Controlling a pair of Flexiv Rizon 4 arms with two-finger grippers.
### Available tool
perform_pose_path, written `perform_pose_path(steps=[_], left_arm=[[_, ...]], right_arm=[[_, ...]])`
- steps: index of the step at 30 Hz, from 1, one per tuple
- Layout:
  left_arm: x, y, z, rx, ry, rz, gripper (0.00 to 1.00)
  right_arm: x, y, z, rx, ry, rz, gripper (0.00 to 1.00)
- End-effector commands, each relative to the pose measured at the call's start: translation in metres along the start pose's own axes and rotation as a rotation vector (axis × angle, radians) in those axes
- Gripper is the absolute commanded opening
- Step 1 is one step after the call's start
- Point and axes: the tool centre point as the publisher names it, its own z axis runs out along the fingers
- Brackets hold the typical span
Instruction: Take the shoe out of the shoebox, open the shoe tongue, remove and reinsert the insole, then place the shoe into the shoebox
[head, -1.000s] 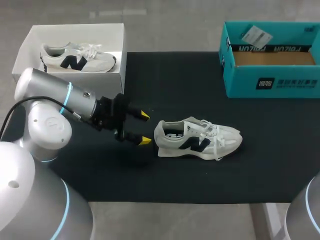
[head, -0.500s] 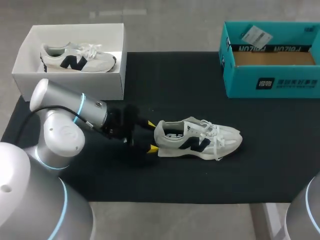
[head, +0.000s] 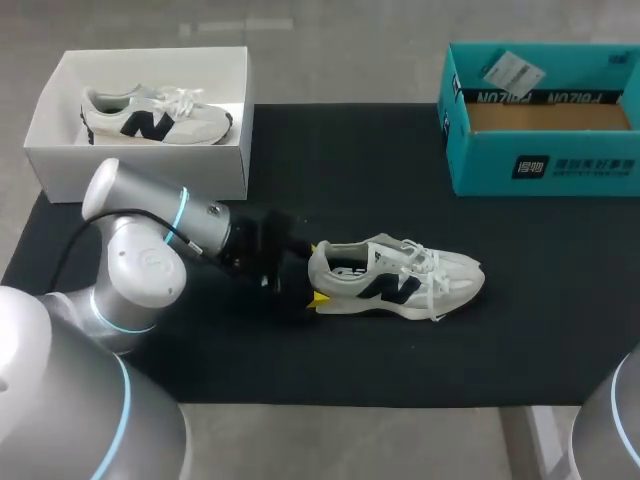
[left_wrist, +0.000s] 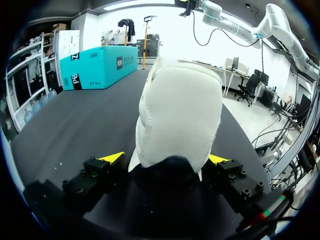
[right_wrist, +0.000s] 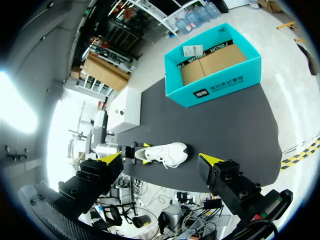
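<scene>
So the shoe (head: 395, 278) is out on the black mat (head: 520, 330), sitting on its sole, closer to the robot than the teal shoebox (head: 545, 165) and off to that box's left. Its long axis runs pretty much parallel to the teal shoebox's long front wall, toe aimed toward the box's side of the mat and heel pointing away from it. The laces look loose and floppy over the tongue. The left gripper (head: 312, 273) is at the heel end, so on the far side of the shoe from the teal shoebox. From the left wrist cam the padded heel sits between the two fingers (left_wrist: 112, 158), spread wide with one yellow tip on each side. It doesn't look clamped to me, more like straddling it. The right gripper (right_wrist: 161, 159) is way up above the mat, looking down on the teal shoebox, fingers wide apart with nothing in them. The teal shoebox has bare cardboard inside and a paper tag (head: 512, 70) resting at its back left corner. Well to the left of it, across the mat, there's a white box (head: 140, 165) with a second shoe (head: 155, 118) in it, toe pointing back toward the teal shoebox.
</scene>
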Motion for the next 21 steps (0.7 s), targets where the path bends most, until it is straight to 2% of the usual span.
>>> perform_pose_path(steps=[1,11,12,13,14,16,17,21], left_arm=[[-0.0031,-0.0001,0.0082,-0.002,0.005,0.002,1.00],[-0.0056,0.0012,0.0138,-0.014,0.020,0.006,1.00],[-0.0059,0.0013,0.0141,-0.016,0.022,0.007,0.93],[-0.0062,0.0013,0.0145,-0.016,0.024,0.008,0.60],[-0.0065,0.0013,0.0147,-0.017,0.026,0.008,0.38],[-0.0069,0.0014,0.0152,-0.020,0.030,0.010,0.11],[-0.0069,0.0014,0.0153,-0.021,0.032,0.010,0.00],[-0.0063,0.0013,0.0157,-0.020,0.047,-0.011,0.00]], right_arm=[[0.0004,0.0002,0.0006,0.000,-0.002,0.002,1.00],[0.0004,0.0002,0.0006,0.000,-0.002,0.002,1.00],[0.0004,0.0002,0.0006,0.000,-0.002,0.002,1.00],[0.0004,0.0002,0.0006,0.000,-0.002,0.002,1.00],[0.0004,0.0002,0.0006,0.000,-0.002,0.002,1.00],[0.0004,0.0002,0.0006,0.000,-0.002,0.002,1.00],[0.0004,0.0002,0.0006,0.000,-0.002,0.002,1.00],[0.0004,0.0002,0.0006,0.000,-0.002,0.002,1.00]])
